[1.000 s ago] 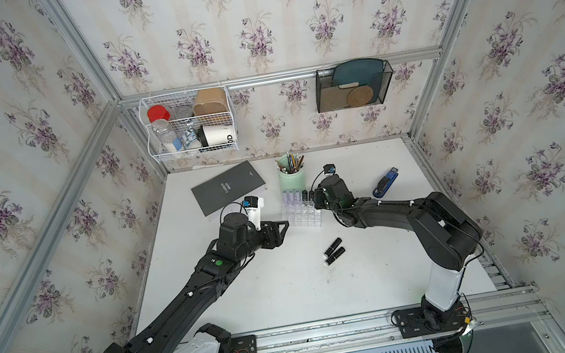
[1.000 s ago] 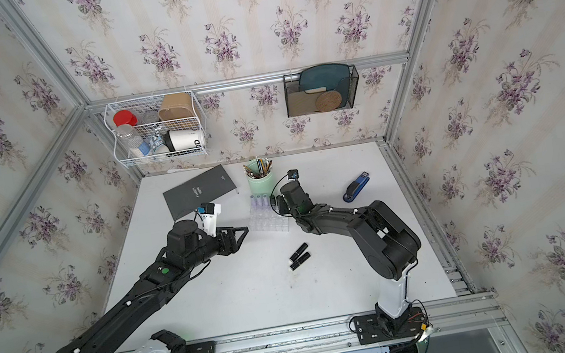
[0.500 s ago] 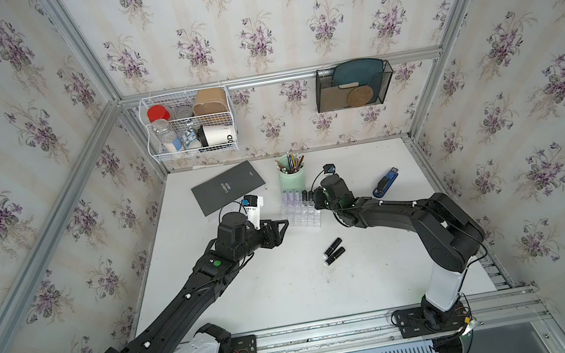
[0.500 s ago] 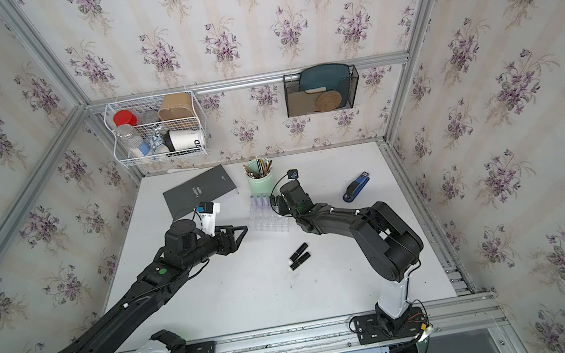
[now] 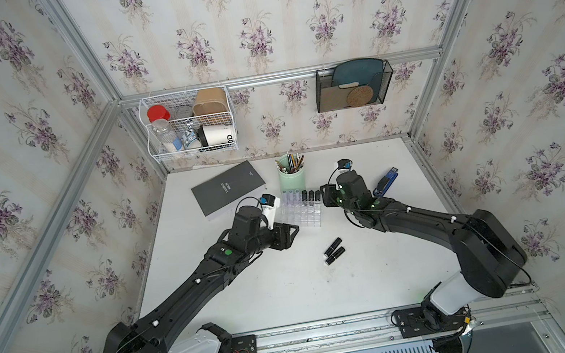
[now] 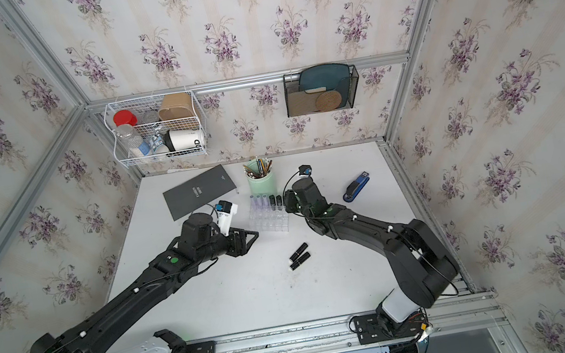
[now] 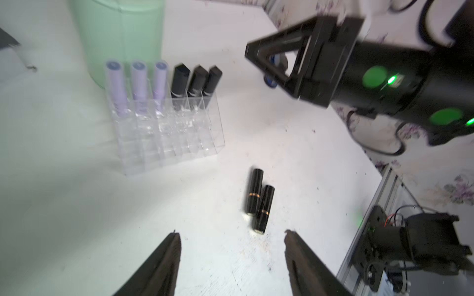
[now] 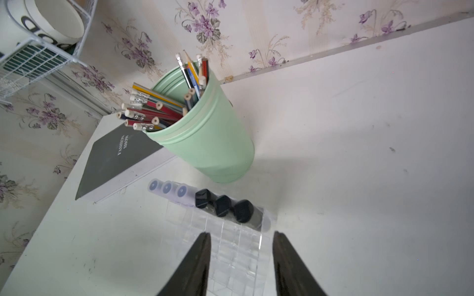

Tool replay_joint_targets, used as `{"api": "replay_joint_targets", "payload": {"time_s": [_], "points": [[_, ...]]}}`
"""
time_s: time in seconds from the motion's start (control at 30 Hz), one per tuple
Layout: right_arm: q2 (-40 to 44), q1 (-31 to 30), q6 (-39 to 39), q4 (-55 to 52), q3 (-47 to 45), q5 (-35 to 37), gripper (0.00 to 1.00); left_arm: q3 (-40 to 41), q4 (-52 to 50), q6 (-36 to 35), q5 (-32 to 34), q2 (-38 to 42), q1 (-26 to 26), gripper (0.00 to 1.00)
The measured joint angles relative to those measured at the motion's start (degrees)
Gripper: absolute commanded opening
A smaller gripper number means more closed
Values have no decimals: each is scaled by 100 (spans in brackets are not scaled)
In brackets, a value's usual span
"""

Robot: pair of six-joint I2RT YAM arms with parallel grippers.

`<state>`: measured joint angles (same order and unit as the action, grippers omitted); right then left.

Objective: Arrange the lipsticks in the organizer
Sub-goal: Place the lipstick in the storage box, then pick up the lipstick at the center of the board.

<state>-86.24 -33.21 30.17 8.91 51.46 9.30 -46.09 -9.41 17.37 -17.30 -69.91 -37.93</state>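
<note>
The clear organizer [image 5: 307, 215] [image 7: 179, 138] stands near the table's back. Its back row holds three lilac lipsticks [image 7: 138, 84] [image 8: 166, 188] and three black lipsticks [image 7: 196, 82] [image 8: 221, 205], all upright. Two more black lipsticks [image 5: 334, 250] [image 6: 299, 255] [image 7: 257, 205] lie side by side on the table in front. My left gripper [image 5: 296, 232] [image 7: 230, 233] is open and empty, just short of the lying pair. My right gripper [image 5: 325, 195] [image 8: 241, 234] hovers over the organizer's right end, open, with nothing between its fingers.
A mint-green pencil cup [image 5: 292, 179] stands right behind the organizer. A grey book [image 5: 228, 189] lies at the back left and a blue stapler [image 5: 386, 181] at the back right. A wire basket [image 5: 189, 123] and a black mesh holder [image 5: 352, 85] hang on the wall.
My right gripper's jaws have opened beside the organizer's row of black lipsticks. The left arm has hardly moved.
</note>
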Motion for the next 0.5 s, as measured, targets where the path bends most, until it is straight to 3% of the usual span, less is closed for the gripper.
{"api": "replay_joint_targets", "payload": {"time_s": [0.17, 0.5], "points": [[837, 140, 313, -776, -667, -160, 45, -828, -796, -369, 59, -1436, -691, 57], [1762, 708, 433, -1504, -1294, -417, 45, -2214, -1504, -704, 79, -3274, -1174, 51]]}}
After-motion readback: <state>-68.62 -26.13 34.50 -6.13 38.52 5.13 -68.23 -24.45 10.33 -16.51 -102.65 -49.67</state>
